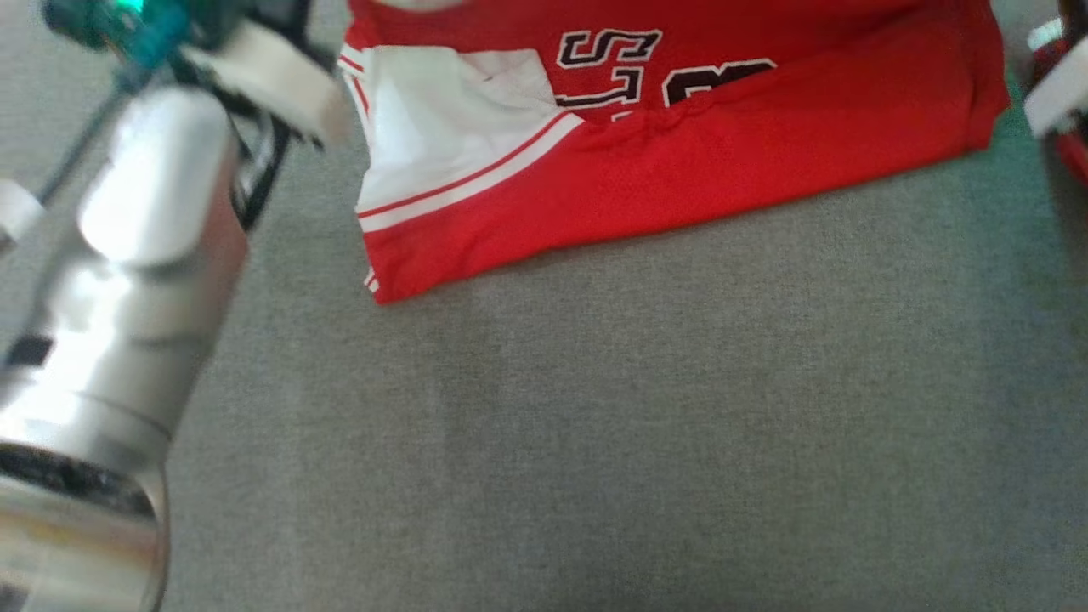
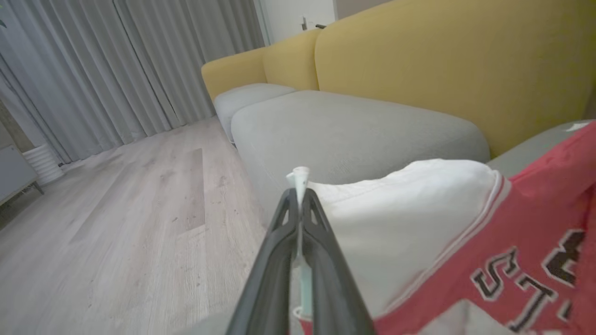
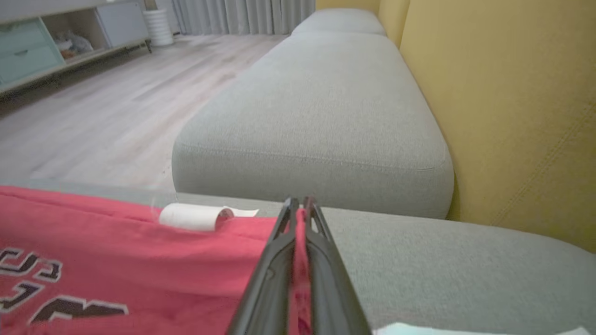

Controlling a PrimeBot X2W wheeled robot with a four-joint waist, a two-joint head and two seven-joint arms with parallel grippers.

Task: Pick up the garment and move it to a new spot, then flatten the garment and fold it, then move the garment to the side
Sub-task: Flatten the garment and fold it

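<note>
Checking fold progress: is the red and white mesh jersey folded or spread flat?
Folded over: a red layer of the red and white mesh jersey lies doubled across its dark lettering, covering the letters' lower parts.

place: home living room | signs: yellow sofa (grey seat cushions), curtains, wood floor

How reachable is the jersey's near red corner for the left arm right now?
Probably not yet: the left gripper is shut on the jersey, at its white panel, and would have to let go first.
</note>
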